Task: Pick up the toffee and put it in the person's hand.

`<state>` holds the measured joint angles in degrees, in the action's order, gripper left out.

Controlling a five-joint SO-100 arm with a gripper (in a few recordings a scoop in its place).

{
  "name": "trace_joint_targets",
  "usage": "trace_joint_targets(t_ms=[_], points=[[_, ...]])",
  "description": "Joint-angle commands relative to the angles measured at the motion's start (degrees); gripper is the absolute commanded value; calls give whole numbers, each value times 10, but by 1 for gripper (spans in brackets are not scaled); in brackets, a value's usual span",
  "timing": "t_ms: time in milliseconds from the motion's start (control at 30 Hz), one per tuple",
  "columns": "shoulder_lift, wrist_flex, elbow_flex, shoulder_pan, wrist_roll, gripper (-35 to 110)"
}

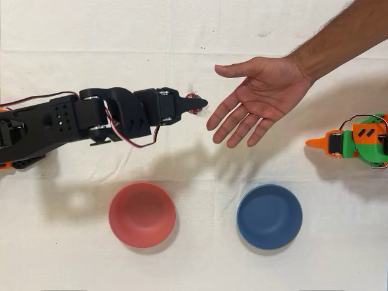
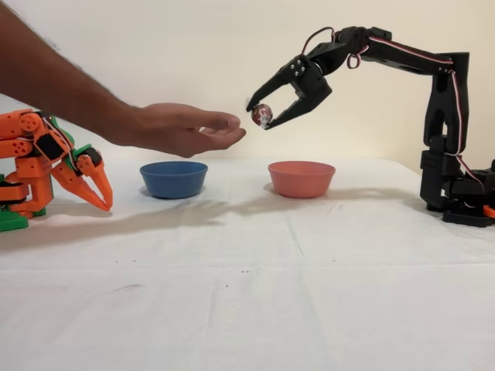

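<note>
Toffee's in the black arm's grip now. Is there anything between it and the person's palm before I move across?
Nothing visible. The hand holds the toffee in the air just short of the person's fingertips. Both bowls sit lower on the table, off that path.

looks like a lab/hobby bench: white cloth (image 2: pixel 247 294) on table, plain beige wall (image 2: pixel 193 54), two small robot arms

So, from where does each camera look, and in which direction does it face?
Overhead view: sits above, looks straight down on the table; shows the black arm's tool holding the toffee, and the person's hand.
Fixed view: stands at table height, faces the wall; the tool is at right, the hand at left.
Both share the red bowl and the blue bowl, mirrored.
</note>
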<state>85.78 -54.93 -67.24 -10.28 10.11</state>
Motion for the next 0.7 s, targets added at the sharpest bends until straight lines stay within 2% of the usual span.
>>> trace_joint_targets(t_ms=[0,200,667], points=[[-2,5,90,-4,-2,17],[-54,6,160,-3,-4,17],[-123,56,195,0,3,18]])
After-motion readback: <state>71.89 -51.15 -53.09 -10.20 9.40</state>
